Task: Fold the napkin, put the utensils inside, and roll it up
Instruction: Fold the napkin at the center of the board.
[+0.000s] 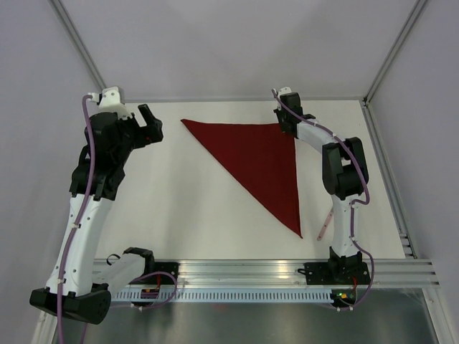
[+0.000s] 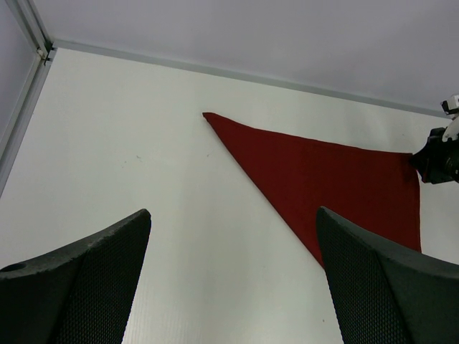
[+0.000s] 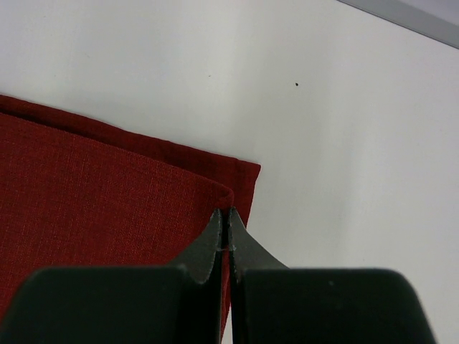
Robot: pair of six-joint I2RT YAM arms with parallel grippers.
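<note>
Napkin [image 1: 262, 161] [image 2: 337, 179] [image 3: 93, 201]: dark red plain cloth, folded corner-to-corner into a triangle, lies flat. Right-angle corner at approx. 1 o'clock, sharp tips at 10 and 5 o'clock, long edge straight betw. them. At the 1 o'clock corner 2 layers show, upper sits slightly short of lower.

Fork [image 1: 324, 226]: slim, pale pink, at 3 o'clock of napkin's 5 o'clock tip, near but not touching. Upper part hidden.
</note>
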